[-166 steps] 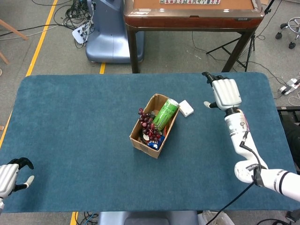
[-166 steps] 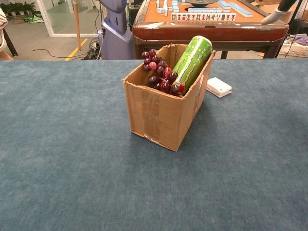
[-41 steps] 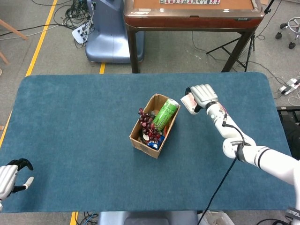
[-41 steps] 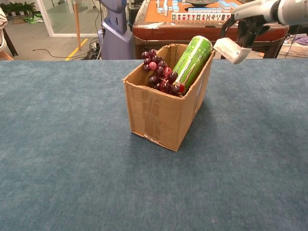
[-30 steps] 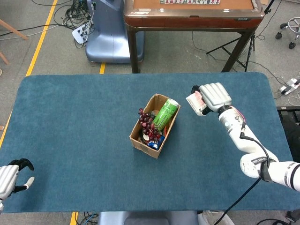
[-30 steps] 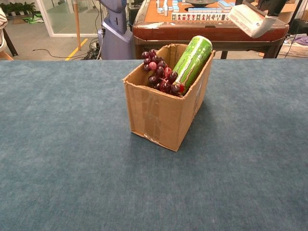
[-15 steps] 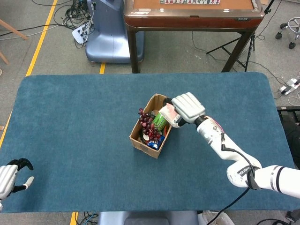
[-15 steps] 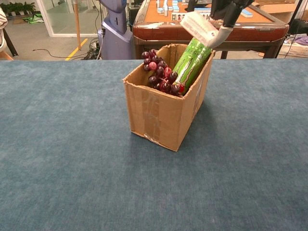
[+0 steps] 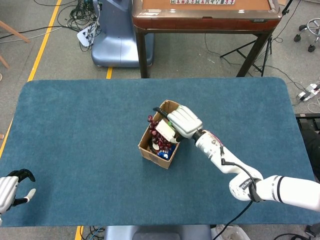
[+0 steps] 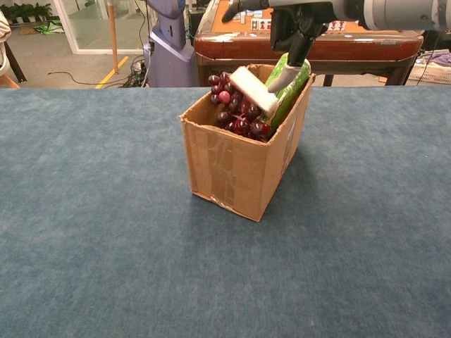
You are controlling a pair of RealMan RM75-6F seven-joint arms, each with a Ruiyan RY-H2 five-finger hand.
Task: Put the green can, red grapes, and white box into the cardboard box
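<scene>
The right robot hand [image 9: 184, 121] has a pale grey, blocky back made of ribbed finger segments set side by side, with black parts showing at the fingertips [image 9: 157, 109]. Behind it, a white rounded forearm [image 9: 218, 155] carries small red markings near the wrist and a thin black cable that runs along its side and loops down past the elbow. A dark band circles the elbow joint [image 9: 248, 189], and the upper arm beyond it is smooth white. In the chest view the same arm appears grey with black fingers [image 10: 294, 35]. The left robot hand [image 9: 11, 189] is light grey with black fingertips and one white-tipped finger.
</scene>
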